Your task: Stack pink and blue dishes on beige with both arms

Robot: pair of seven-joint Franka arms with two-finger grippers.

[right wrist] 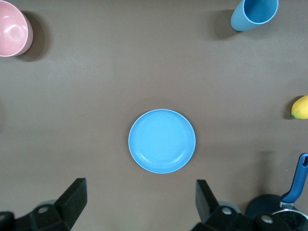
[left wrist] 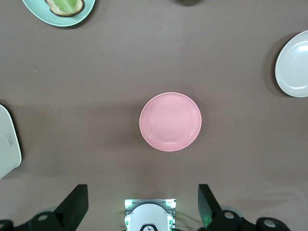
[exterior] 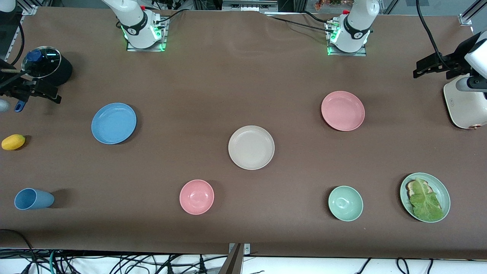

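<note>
The left pincer (left wrist: 142,204), fingers spread wide and empty, hangs high over the pink plate (left wrist: 170,121), while the right pincer (right wrist: 141,202), equally wide and empty, hangs over the blue plate (right wrist: 162,141); neither touches anything. In the front view the pink plate (exterior: 342,110) lies toward the left arm's end of the table (exterior: 243,68), the blue plate (exterior: 113,123) toward the right arm's end, and the beige plate (exterior: 251,147) sits between them, a little nearer the front camera and well apart from both. All three lie flat and bare, so the stacking appears not yet begun. The step in hand looks to be the descent for a first grasp. A shallow plate offers only its rim, so each pincer would do well to come down at an edge, one finger inside the lip and one outside, and close firmly before lifting level. The arms should probably take turns over the beige plate rather than meet there. The small pink bowl (exterior: 196,196), blue cup (exterior: 33,199) and green bowl (exterior: 345,203) stand nearer the front camera, clear of the likely paths
</note>
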